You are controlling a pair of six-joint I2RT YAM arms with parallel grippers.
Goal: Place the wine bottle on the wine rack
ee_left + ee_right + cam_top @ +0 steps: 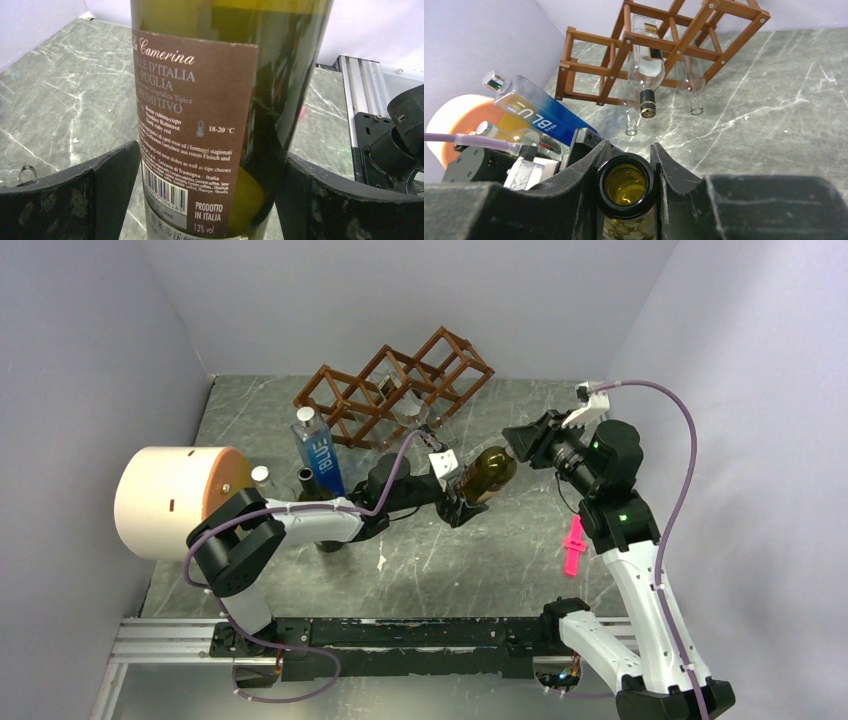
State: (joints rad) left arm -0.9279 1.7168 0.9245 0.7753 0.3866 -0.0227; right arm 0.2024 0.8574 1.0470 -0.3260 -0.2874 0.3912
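Angling inward, right claw pinches wine bottle; left claw straddles it.

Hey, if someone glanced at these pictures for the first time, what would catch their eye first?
A dark green wine bottle hangs in mid-air over the middle of the table, its neck clamped in the right gripper while the open left gripper straddles its body. Behind it, at the back, stands the reddish wooden wine rack with clear bottles in it. A tall blue bottle stands to the left.
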